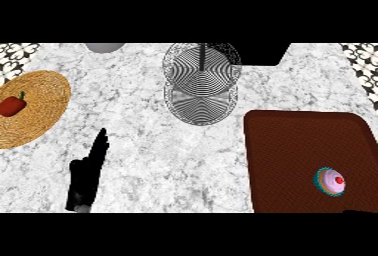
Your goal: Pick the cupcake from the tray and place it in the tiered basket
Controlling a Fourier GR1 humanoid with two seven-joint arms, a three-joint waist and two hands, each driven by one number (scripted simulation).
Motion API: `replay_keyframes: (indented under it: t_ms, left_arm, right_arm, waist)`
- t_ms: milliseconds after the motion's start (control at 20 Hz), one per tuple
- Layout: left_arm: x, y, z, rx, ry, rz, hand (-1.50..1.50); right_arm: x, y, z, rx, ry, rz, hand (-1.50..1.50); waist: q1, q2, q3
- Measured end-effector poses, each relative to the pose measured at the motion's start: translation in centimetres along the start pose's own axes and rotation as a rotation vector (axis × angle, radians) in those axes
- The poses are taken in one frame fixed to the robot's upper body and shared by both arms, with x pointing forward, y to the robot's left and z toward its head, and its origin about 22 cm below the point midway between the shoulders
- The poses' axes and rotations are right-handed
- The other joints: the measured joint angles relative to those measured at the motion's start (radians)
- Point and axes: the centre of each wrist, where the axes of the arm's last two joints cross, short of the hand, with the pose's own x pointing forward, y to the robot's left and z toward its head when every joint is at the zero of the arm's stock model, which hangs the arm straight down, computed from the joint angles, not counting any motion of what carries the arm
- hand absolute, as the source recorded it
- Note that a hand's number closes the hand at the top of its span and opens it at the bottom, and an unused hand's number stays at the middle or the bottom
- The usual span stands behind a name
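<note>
Head view cuts off the tray (295, 150) — cupcake (331, 181) on it; left hand (87, 172), fingers straight together, above marble counter (148, 125).

Cut off by edges: woven mat (33, 107) at left, brown tray (295, 150) at right and bottom, grey round object (103, 47) and dark rectangular shape (262, 54) at top, left hand (85, 175) at its wrist.

- The bench (148, 130) has a grey-white marbled top.
- A brown tray (295, 145) lies at its right.
- A wire tiered basket (201, 82) stands at the far middle.
- A woven mat (40, 107) lies at the left edge.
</note>
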Motion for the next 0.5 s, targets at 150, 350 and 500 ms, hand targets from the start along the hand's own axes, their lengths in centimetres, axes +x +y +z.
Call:
replay_keyframes:
  t_ms: [150, 350, 500]
  left_arm:
    - [-0.2, -0.2, -0.1, 0.005, -0.001, -0.001, 0.0]
    - [-0.3, 0.3, -0.3, 0.014, 0.004, 0.002, 0.0]
    - [-0.6, 0.6, 0.1, 0.013, 0.003, 0.002, 0.0]
  right_arm:
    - [0.2, 1.2, -0.9, 0.031, 0.031, 0.059, -1.5]
    - [1.1, 2.1, -1.6, 0.071, 0.051, 0.088, -1.5]
    - [2.3, 2.9, -1.9, 0.09, 0.043, 0.092, -1.5]
  waist:
    - [-0.003, 0.0, 0.0]
    - [-0.009, -0.001, 0.0]
    - [-0.011, -0.002, 0.001]
